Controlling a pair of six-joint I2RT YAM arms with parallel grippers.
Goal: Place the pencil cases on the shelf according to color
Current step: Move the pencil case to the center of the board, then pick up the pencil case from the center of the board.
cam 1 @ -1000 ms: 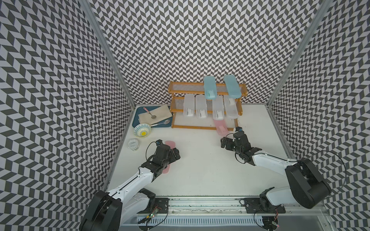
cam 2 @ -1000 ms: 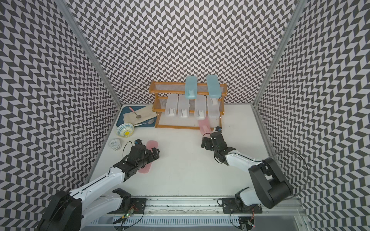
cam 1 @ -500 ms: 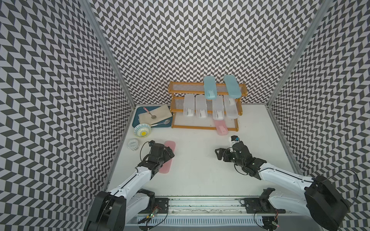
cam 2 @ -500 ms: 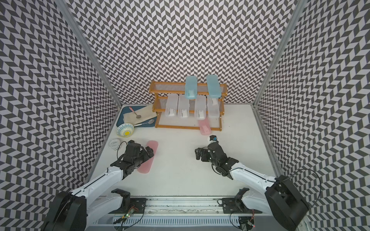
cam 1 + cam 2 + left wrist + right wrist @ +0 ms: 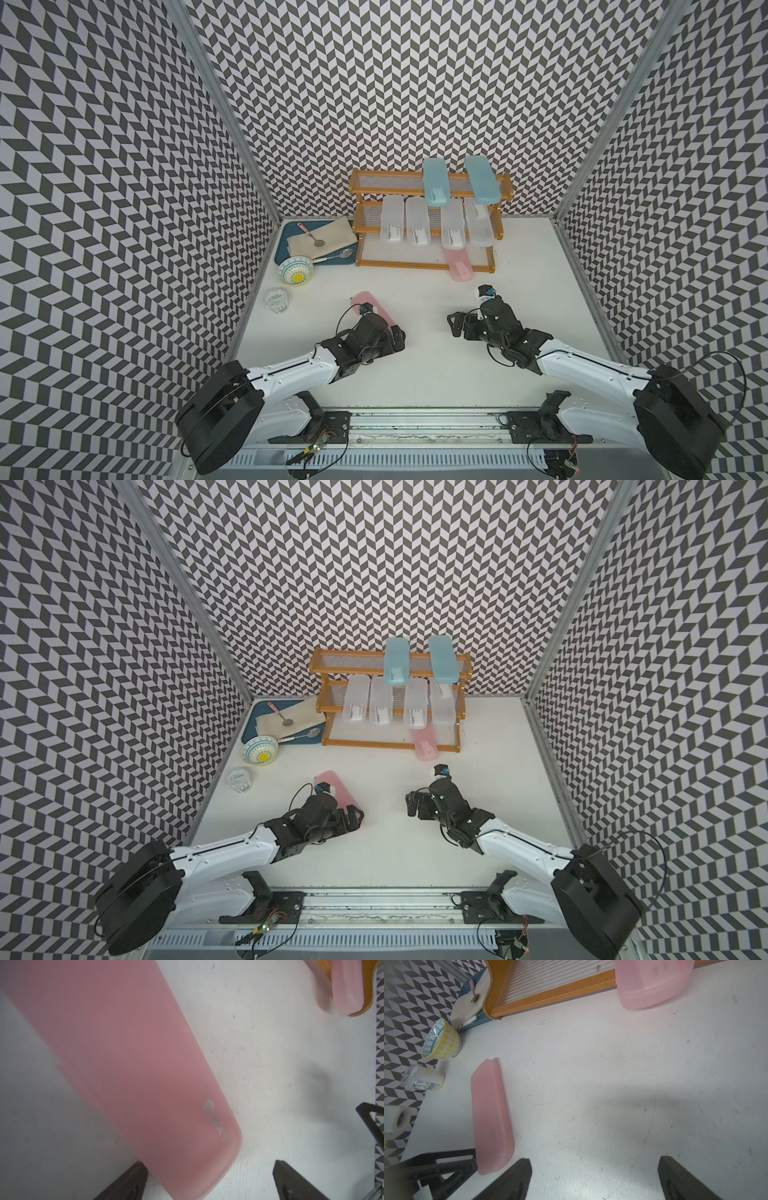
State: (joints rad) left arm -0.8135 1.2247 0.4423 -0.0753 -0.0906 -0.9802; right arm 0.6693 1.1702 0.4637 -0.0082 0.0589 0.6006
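Note:
One pink pencil case lies slanted on the table. Its near end sits between the fingers of my open left gripper, close to one finger. My right gripper hangs open over bare table, holding nothing. The shelf stands at the back. Two light blue cases lie on its top tier and several white cases on its middle tier. Another pink case lies on the lowest tier and hangs over the front rail.
Left of the shelf a dark blue tray holds a cloth and two spoons. In front of it stand a patterned bowl and a small clear cup. Patterned walls close in three sides.
My right gripper has drawn back from the shelf toward the front and turned left. My left gripper has moved right to the pink case's near end, which has swung right.

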